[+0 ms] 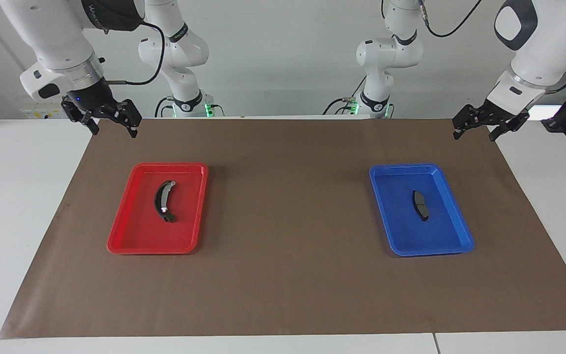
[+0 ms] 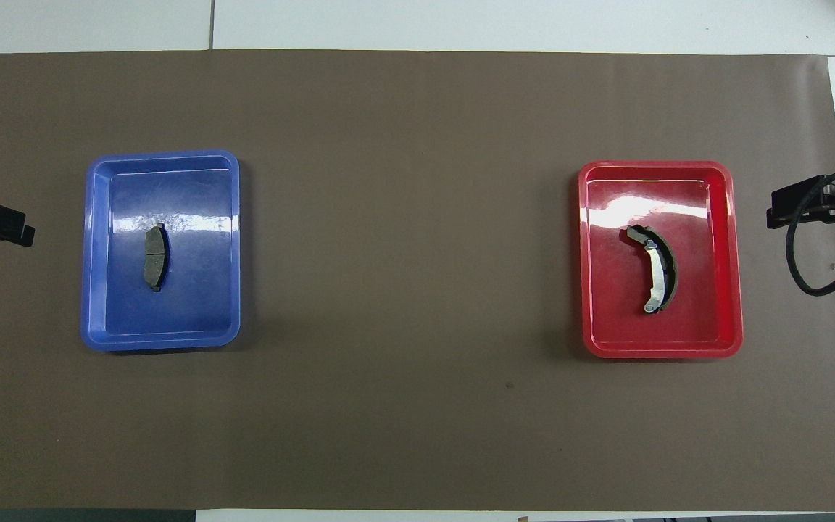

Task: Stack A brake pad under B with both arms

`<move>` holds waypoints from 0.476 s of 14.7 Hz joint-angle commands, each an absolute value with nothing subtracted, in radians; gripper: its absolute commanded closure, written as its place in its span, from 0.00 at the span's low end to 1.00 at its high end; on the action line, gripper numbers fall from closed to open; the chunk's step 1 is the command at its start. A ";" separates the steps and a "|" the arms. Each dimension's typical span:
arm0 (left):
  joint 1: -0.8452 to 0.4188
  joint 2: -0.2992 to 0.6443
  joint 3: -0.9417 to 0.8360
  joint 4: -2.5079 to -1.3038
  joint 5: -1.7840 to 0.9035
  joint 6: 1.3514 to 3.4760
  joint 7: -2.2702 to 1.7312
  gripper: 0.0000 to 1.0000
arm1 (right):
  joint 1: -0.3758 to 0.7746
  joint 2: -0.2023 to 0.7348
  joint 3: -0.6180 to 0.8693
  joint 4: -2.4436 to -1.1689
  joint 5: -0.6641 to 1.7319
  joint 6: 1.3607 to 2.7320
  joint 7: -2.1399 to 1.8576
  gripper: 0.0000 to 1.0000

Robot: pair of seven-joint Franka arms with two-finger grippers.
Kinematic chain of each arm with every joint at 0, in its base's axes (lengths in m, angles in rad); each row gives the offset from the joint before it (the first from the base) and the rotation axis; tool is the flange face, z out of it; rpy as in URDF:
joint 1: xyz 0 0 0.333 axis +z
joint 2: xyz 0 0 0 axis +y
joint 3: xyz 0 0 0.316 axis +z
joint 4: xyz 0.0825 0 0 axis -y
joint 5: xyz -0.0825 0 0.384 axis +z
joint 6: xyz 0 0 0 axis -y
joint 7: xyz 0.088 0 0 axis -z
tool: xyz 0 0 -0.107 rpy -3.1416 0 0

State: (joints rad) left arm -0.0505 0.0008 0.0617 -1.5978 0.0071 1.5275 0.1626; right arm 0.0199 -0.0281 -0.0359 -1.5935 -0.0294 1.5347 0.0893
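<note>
The short dark grey brake pad (image 1: 420, 205) lies in the blue tray (image 1: 452, 246) toward the left arm's end of the table; it also shows in the overhead view (image 2: 156, 258). The long black crescent piece B (image 1: 163, 200) with silvery ends lies in the red tray (image 1: 126, 243) toward the right arm's end; it shows in the overhead view too (image 2: 655, 278). My left gripper (image 1: 475, 136) hangs open and empty over the mat's edge beside the blue tray. My right gripper (image 1: 114, 132) hangs open and empty over the mat's edge beside the red tray.
A brown mat (image 1: 283, 275) covers most of the white table (image 1: 13, 206). The two trays sit far apart on it, with bare mat between them. A black cable (image 2: 809, 275) loops down from the right arm's wrist.
</note>
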 commanded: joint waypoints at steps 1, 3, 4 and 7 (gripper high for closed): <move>-0.048 -0.031 0.061 -1.631 -0.002 1.526 0.170 0.00 | 0.011 -0.028 -0.031 -1.595 -0.031 1.542 0.072 0.01; -0.048 -0.031 0.061 -1.631 -0.002 1.526 0.170 0.00 | 0.011 -0.028 -0.031 -1.595 -0.031 1.539 0.071 0.01; -0.049 -0.031 0.061 -1.631 -0.002 1.526 0.170 0.00 | 0.011 -0.028 -0.031 -1.595 -0.031 1.536 0.072 0.01; -0.048 -0.031 0.061 -1.631 -0.002 1.526 0.170 0.00 | 0.011 -0.028 -0.031 -1.595 -0.031 1.536 0.072 0.01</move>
